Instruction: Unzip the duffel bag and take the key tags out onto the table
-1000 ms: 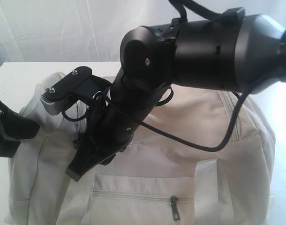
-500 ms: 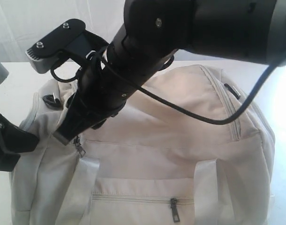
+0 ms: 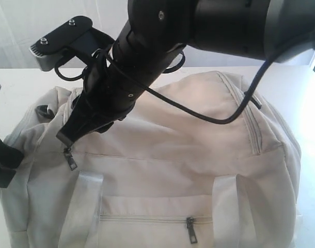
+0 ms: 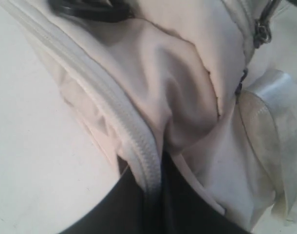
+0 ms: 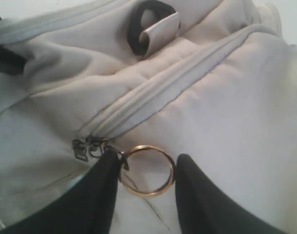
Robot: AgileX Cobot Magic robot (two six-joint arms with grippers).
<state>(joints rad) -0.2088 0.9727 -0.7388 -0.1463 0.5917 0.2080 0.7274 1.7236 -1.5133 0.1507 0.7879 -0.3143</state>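
Note:
The cream duffel bag (image 3: 188,150) fills the white table (image 3: 18,82). Its top zipper (image 5: 163,92) looks zipped. My right gripper (image 3: 67,137) reaches across to the bag's left end. In the right wrist view its two black fingers (image 5: 147,175) touch opposite sides of a brass ring (image 5: 148,194) hooked to the zipper sliders (image 5: 87,146). My left gripper (image 3: 2,165) is at the bag's left end, shut (image 4: 160,204) on the piped seam of the duffel bag (image 4: 187,97). The key tags are hidden.
A black strap ring (image 3: 42,109) sits at the bag's left end, close to both grippers. A pale webbing handle (image 3: 85,206) and a front pocket zipper pull (image 3: 190,228) are on the near side. The thick right arm (image 3: 224,26) hangs over the bag.
The right arm has risen and swung left, its fingertips now at the bag's left end by the zipper pull. The bag's left end and my left gripper have shifted left.

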